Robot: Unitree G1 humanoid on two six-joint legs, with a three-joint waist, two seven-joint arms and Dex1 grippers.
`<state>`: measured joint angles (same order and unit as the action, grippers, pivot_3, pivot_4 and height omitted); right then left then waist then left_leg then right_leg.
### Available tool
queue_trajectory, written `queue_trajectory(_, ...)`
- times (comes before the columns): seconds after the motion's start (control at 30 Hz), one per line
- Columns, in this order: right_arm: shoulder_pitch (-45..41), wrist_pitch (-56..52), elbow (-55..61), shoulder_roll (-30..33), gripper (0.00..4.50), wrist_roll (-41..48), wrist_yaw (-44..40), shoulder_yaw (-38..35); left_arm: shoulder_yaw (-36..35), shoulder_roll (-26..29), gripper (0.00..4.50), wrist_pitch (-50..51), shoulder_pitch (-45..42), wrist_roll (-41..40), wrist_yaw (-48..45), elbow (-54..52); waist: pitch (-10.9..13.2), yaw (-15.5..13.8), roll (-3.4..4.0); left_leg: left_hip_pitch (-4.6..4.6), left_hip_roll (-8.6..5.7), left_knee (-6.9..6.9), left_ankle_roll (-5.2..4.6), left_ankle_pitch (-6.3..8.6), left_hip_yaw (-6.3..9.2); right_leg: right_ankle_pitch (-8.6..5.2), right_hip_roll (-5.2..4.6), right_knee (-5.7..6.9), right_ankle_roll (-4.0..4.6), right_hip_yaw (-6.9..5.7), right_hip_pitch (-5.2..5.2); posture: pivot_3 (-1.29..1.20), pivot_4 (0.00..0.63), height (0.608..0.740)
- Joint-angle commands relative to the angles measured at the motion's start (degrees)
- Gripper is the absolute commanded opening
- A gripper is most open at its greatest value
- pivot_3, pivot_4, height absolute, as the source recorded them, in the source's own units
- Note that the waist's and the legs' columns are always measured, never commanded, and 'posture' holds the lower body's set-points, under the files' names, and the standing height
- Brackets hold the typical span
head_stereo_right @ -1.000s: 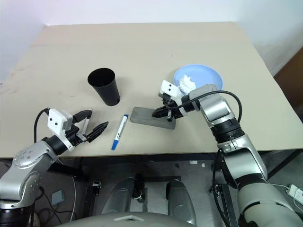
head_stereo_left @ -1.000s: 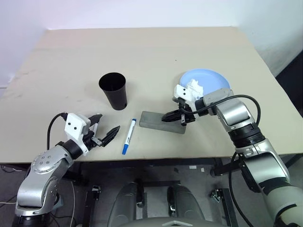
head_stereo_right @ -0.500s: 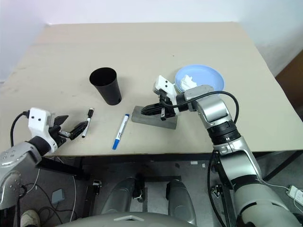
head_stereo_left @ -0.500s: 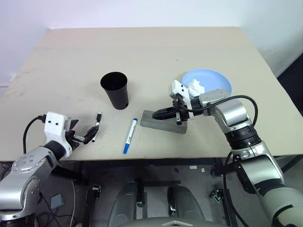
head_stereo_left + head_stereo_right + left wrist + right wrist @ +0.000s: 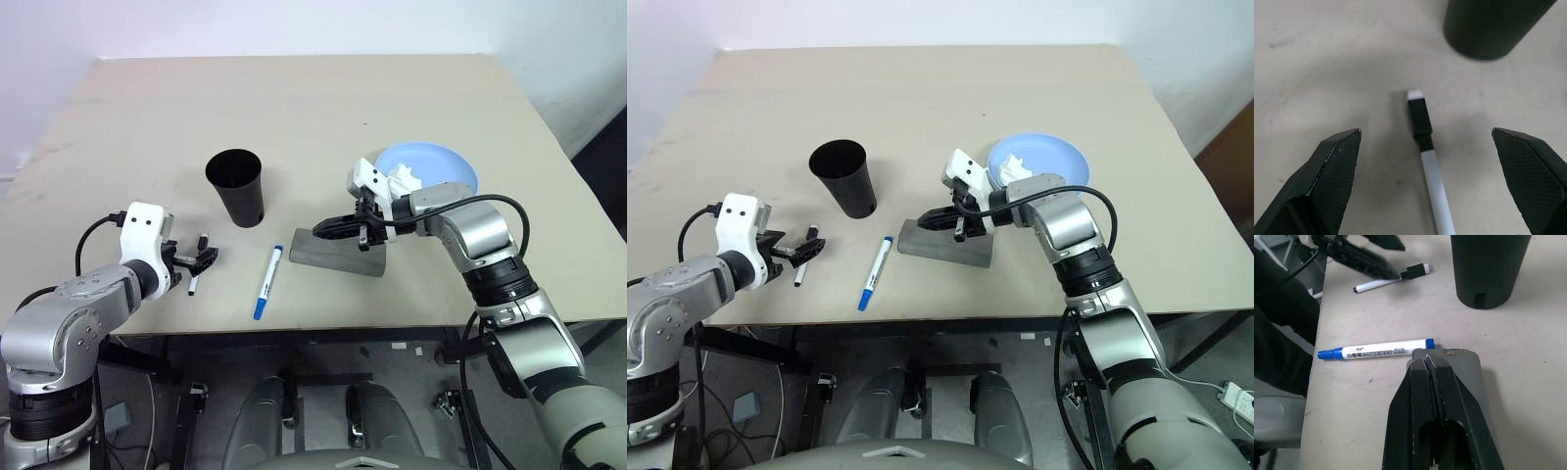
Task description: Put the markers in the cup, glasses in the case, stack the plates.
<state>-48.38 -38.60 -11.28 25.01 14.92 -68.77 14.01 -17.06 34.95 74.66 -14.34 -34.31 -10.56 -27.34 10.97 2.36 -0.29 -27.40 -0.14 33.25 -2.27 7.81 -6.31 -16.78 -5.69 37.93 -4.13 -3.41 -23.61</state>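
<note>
Beside the black tapered plastic cup [image 5: 235, 186], the left hand [image 5: 197, 261], fingers now spread, has dropped onto a black-capped white marker [image 5: 1427, 152]; the right hand [image 5: 340, 227] hovers shut above the grey case [image 5: 338, 254].

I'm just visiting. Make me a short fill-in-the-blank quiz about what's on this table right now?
1. The cup standing on the table is ____ in colour.
2. The marker between the open left gripper fingers has a ____ cap.
3. The shut right gripper hangs over the grey ____.
4. The crumpled white thing lies on a ____ plate.

Missing words: black; black; case; blue
</note>
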Motion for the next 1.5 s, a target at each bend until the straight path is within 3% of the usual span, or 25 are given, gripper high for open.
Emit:
queue_trajectory(0.03, -0.49, -1.10, 2.36, 0.59, 0.03, 2.18, 0.57, -2.30, -0.81, -0.22, 4.50, 6.94, -1.65, 1.22, 2.61, -1.68, 0.01, 0.01, -0.02, 0.00, 0.00, 0.00, 0.02, -0.01, 0.00, 0.00, 0.00, 0.00, 0.00, 0.00, 0.01, 0.00, 0.150, 0.727)
queue_trajectory(0.23, -0.60, -0.84, 1.72, 0.80, 0.03, 2.02, 1.58, -1.47, -1.31, -0.68, 4.50, 17.55, -4.32, 1.53, 3.86, -1.90, 0.00, 0.02, -0.04, 0.04, 0.01, 0.05, 0.11, -0.07, 0.02, 0.04, 0.02, 0.02, -0.07, -0.01, 0.06, 0.00, 0.150, 0.727)
queue_trajectory(0.53, -0.66, -0.87, 1.37, 0.82, 0.03, 1.73, 2.67, -1.11, -3.17, -2.78, 4.50, 17.84, -6.16, -3.62, 8.51, 1.44, -0.01, -0.03, -0.04, 0.08, 0.02, 0.03, 0.11, -0.07, 0.05, 0.06, 0.04, 0.03, -0.11, 0.00, 0.06, 0.00, 0.150, 0.727)
queue_trajectory(0.63, -1.09, -1.03, 0.95, 0.93, 0.00, 1.93, 2.76, -1.50, -3.61, -2.16, 3.67, 17.84, -6.43, -6.34, 10.33, 1.92, -0.01, -0.07, -0.04, 0.09, 0.02, 0.03, 0.09, -0.05, 0.06, 0.08, 0.03, 0.03, -0.11, 0.00, 0.05, 0.00, 0.150, 0.727)
queue_trajectory(0.83, -1.14, -1.97, 0.91, 1.05, 0.00, 1.97, 3.09, -1.22, -6.24, -3.43, 1.54, 17.84, -8.33, -8.03, 16.23, 2.91, -0.01, -0.34, -0.04, 0.08, 0.01, 0.04, 0.06, -0.03, 0.05, 0.10, 0.00, 0.02, -0.10, 0.00, -0.04, 0.00, 0.150, 0.727)
queue_trajectory(0.97, -2.43, -2.71, -0.80, 0.38, 0.00, 1.54, 3.81, -1.02, -5.59, -0.55, 0.08, 17.84, -7.87, -12.01, 17.70, 3.96, -0.02, -0.38, -0.06, 0.08, 0.01, 0.04, 0.06, -0.04, 0.05, 0.12, 0.00, 0.03, -0.06, 0.00, -0.05, 0.00, 0.150, 0.727)
queue_trajectory(1.3, -2.64, -1.67, -2.40, -0.35, 0.00, 1.31, 4.62, -0.86, -6.78, 1.74, 0.02, 17.84, -9.32, -20.24, 24.23, 6.24, -0.02, -0.25, -0.06, 0.05, 0.01, 0.02, 0.07, -0.04, 0.05, 0.15, 0.00, 0.02, -0.04, 0.00, -0.07, 0.00, 0.150, 0.727)
queue_trajectory(1.5, -1.52, -2.16, 0.80, 1.11, 0.00, 5.09, 2.50, -3.97, -9.02, 0.43, 0.02, 17.84, -12.73, -13.92, 26.74, 6.21, -0.01, -0.40, -0.09, 0.02, 0.00, 0.02, 0.08, -0.05, 0.05, 0.16, -0.01, 0.02, -0.02, -0.01, -0.14, 0.00, 0.150, 0.727)
